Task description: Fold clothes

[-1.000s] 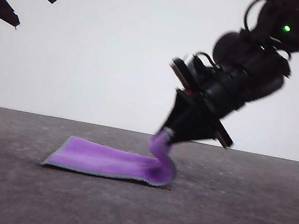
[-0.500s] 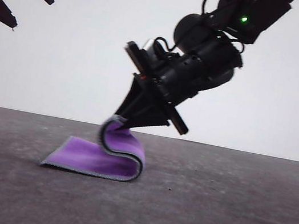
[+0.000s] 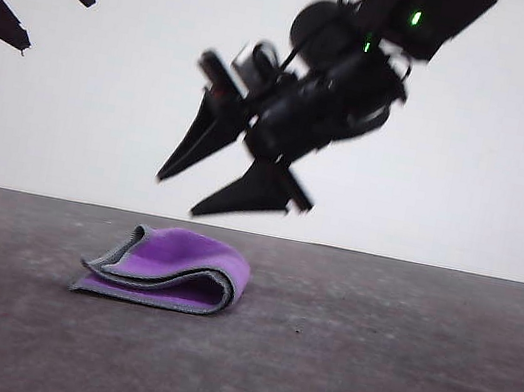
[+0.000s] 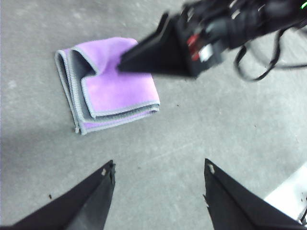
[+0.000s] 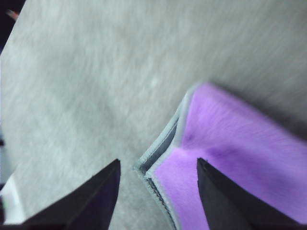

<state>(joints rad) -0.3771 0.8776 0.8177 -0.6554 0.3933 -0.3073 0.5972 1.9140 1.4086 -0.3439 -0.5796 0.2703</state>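
Note:
The clothes are one small cloth, purple with grey stitched edging, lying folded over itself on the grey table. A dark grey inner face shows at its turned-up corner. My right gripper hangs open just above the cloth's left part, nothing between its fingers. In the right wrist view the folded cloth lies right under the open fingers. My left gripper is high at the far left, open and empty. In the left wrist view its fingers stand well apart from the cloth.
The grey table top stretches wide on all sides of the cloth. A plain white wall stands behind it. A white edge shows at one corner of the left wrist view.
The right gripper carried the cloth's lifted edge leftward over the rest, let it go and rose, now open. The cloth has dropped into a fold. The left gripper has not moved.

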